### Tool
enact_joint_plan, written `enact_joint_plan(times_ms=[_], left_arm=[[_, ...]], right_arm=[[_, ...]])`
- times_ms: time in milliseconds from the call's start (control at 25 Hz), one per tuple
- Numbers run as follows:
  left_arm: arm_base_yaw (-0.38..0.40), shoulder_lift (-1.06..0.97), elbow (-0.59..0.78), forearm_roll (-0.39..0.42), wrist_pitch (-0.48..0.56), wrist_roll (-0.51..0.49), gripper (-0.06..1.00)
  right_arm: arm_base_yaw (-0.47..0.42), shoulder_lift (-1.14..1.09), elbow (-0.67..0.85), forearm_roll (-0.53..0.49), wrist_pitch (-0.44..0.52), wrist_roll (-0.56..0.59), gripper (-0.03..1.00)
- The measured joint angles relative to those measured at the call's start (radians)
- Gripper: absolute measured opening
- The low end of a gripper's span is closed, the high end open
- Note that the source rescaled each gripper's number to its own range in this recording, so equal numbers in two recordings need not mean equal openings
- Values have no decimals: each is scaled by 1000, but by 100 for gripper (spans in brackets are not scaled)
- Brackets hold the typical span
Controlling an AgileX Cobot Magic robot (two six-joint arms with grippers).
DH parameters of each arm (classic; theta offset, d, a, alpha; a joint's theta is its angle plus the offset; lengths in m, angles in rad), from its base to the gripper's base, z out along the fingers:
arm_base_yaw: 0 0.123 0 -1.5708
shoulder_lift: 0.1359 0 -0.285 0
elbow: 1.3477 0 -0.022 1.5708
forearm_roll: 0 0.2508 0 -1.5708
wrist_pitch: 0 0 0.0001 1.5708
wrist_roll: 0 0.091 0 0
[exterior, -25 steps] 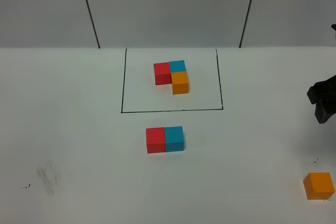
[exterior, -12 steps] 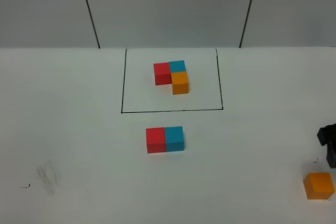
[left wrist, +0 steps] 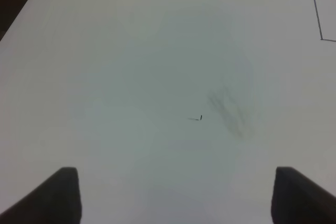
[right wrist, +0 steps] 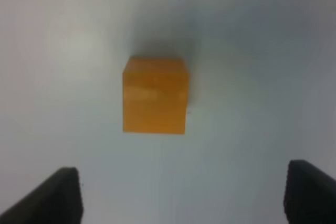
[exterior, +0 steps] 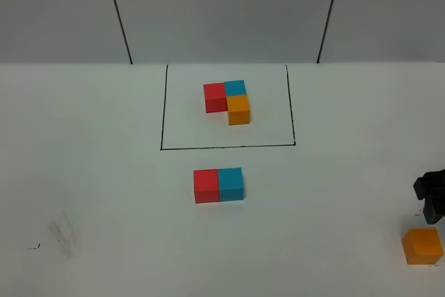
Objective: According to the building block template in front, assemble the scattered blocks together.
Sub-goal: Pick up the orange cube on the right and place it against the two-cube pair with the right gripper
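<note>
The right gripper (right wrist: pixel 184 192) has its jaws spread wide. The orange block (right wrist: pixel 155 95) lies just ahead of them, roughly centred on the gap and touching neither. The left gripper (left wrist: pixel 176 195), jaws likewise spread, faces only a grey smudge (left wrist: pixel 231 111). Well away from both, the red block (exterior: pixel 206 186) and blue block (exterior: pixel 231 183) touch side by side, and farther still stands the template (exterior: pixel 228 101).

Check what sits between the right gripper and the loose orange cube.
Nothing: the right wrist view shows only bare white table between the right gripper and the orange cube, and the jaws stand open.
</note>
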Motion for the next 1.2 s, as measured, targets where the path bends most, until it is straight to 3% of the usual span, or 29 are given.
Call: enact_joint_plan(times_ms=[600, 880, 1200], left_arm=[[0, 0, 0, 0, 0, 1, 100], [0, 0, 0, 0, 0, 1, 100], [0, 0, 0, 0, 0, 1, 100]], right_arm=[[-10, 116, 2, 14, -76, 5, 69], [-50, 133, 90, 31, -173, -5, 69], [-65, 136, 120, 52, -210, -26, 69]])
